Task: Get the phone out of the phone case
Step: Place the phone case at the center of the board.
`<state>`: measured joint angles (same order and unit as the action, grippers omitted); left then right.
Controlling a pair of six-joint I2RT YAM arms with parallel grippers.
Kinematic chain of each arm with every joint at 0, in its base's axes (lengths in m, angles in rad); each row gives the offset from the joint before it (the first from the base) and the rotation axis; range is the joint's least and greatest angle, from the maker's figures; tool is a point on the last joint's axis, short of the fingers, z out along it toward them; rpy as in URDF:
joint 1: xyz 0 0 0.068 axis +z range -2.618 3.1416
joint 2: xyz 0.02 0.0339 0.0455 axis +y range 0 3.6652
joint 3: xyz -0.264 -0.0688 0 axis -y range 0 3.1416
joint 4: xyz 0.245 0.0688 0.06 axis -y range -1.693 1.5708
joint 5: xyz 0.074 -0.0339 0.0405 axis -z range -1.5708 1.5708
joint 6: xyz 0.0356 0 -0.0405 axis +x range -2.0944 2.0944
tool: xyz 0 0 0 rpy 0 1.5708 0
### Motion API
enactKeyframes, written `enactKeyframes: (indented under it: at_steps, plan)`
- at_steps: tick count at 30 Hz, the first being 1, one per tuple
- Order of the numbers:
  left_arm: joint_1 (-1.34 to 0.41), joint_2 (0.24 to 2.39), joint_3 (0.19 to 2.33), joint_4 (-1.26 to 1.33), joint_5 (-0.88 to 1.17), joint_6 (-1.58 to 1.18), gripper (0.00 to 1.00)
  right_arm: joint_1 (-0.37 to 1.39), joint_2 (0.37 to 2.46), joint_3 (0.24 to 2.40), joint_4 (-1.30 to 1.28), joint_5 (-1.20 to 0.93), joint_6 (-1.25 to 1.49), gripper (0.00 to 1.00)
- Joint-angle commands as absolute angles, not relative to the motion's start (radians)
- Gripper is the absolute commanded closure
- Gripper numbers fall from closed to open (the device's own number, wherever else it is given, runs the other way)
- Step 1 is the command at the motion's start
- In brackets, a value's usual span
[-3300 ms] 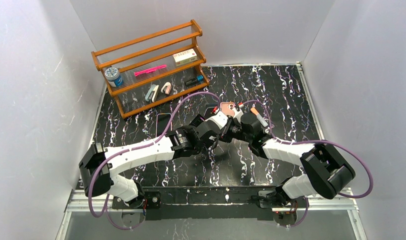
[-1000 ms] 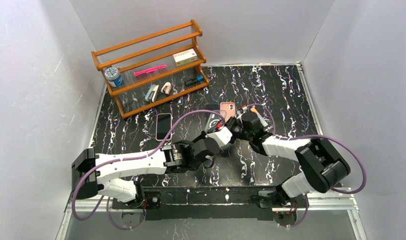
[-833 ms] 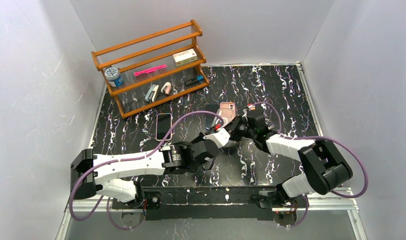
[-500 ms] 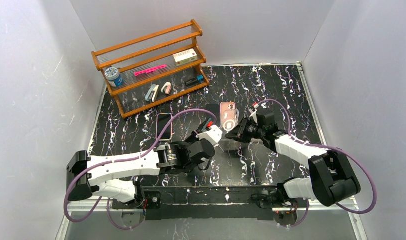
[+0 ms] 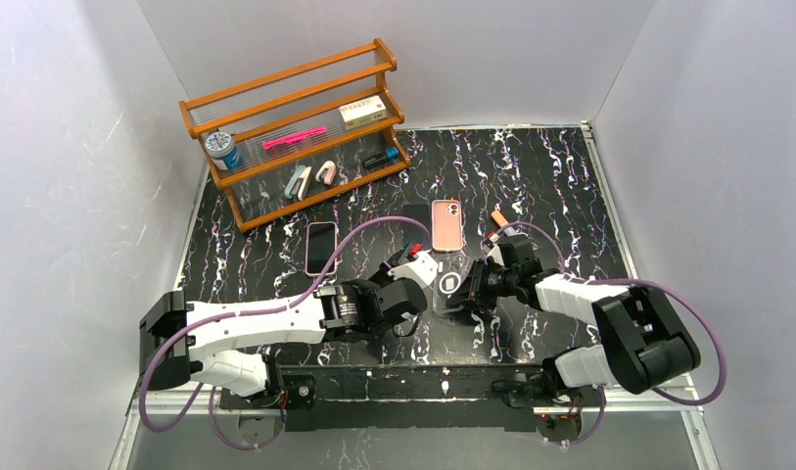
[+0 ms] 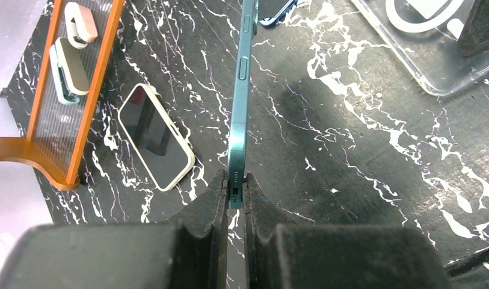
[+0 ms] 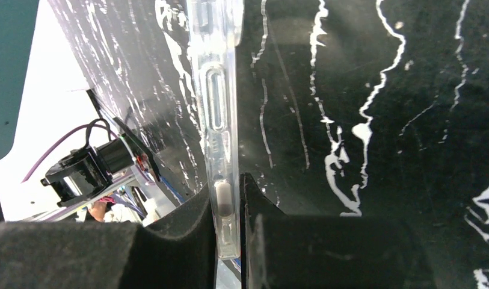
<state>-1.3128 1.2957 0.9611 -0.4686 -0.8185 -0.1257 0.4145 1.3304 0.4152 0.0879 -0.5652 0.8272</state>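
Note:
A teal phone [image 6: 239, 114] stands on edge above the table, bare, with my left gripper [image 6: 234, 186] shut on its bottom end by the charging port. The clear phone case [image 7: 218, 90] is apart from it. My right gripper [image 7: 228, 198] is shut on the case's side wall. In the top view the case [image 5: 450, 282], with a white ring on its back, hangs just right of the left gripper [image 5: 418, 264] and left of the right gripper [image 5: 474, 286]. The left wrist view shows the case [image 6: 422, 42] empty at the upper right.
A pink phone [image 5: 446, 225] lies behind the grippers, with a dark flat object [image 5: 414, 211] on its left and an orange pen [image 5: 498, 217] on its right. A pale-cased phone [image 5: 321, 247] lies to the left. A wooden rack [image 5: 296, 127] stands at the back left.
Both grippers have drawn back from beside the pink phone toward the near edge. The right gripper has carried the clear case down toward the near edge, so its ringed back now faces up.

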Motion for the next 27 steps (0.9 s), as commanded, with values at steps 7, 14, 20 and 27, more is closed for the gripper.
enactKeyframes:
  at_steps: [7, 14, 20, 27]
  plan:
    - [-1.318, 1.334, 0.969, -0.443, -0.783, -0.166, 1.0, 0.414, 1.424, 0.454, 0.126, -0.584, 0.78, 0.74]
    - [-1.327, 1.354, 0.974, -0.446, -0.782, -0.173, 1.0, 0.413, 1.386, 0.501, -0.012, -0.432, 0.724, 0.46]
    - [-1.379, 1.423, 0.971, -0.446, -0.842, -0.212, 1.0, 0.413, 1.338, 0.509, -0.09, -0.345, 0.706, 0.25]
    - [-1.445, 1.535, 0.983, -0.443, -0.973, -0.208, 1.0, 0.414, 1.248, 0.495, -0.113, -0.259, 0.705, 0.12]
